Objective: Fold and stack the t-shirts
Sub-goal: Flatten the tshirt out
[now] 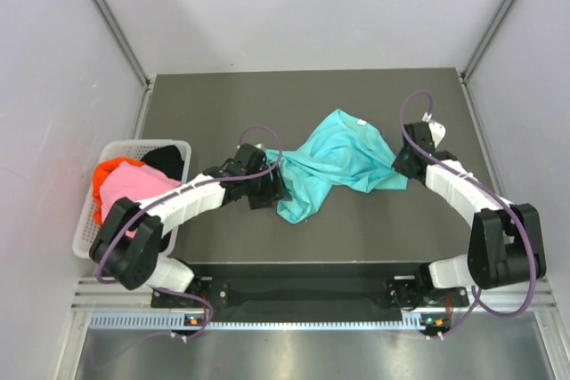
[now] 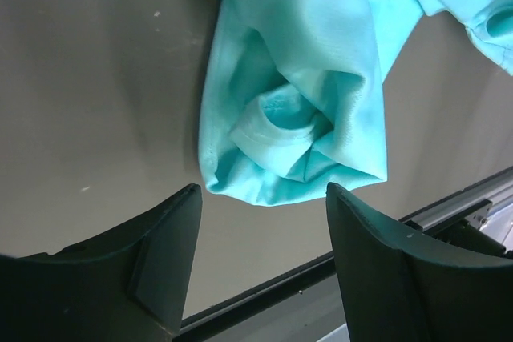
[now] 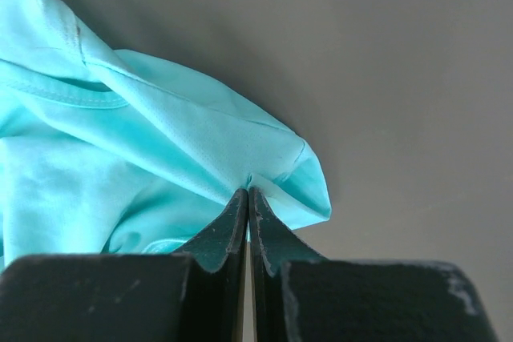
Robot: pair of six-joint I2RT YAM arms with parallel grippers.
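So nothing is folded yet: the teal t-shirt (image 1: 343, 162) lies crumpled mid-table, its right edge pinched by the right gripper (image 3: 248, 195), the left gripper (image 2: 263, 214) wide beside it, other shirts (image 1: 134, 186) heaped in the left basket (image 1: 183, 145).

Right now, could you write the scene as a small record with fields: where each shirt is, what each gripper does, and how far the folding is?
teal t-shirt: crumpled on the dark table, unfolded
pink t-shirt: in the white lattice basket, on top
red-orange t-shirt: in the basket, partly under the pink one
black t-shirt: in the basket, far corner
left gripper: open, at the teal shirt's bunched near end, not gripping
right gripper: shut, pinching the teal shirt's edge
progress: nothing folded or stacked
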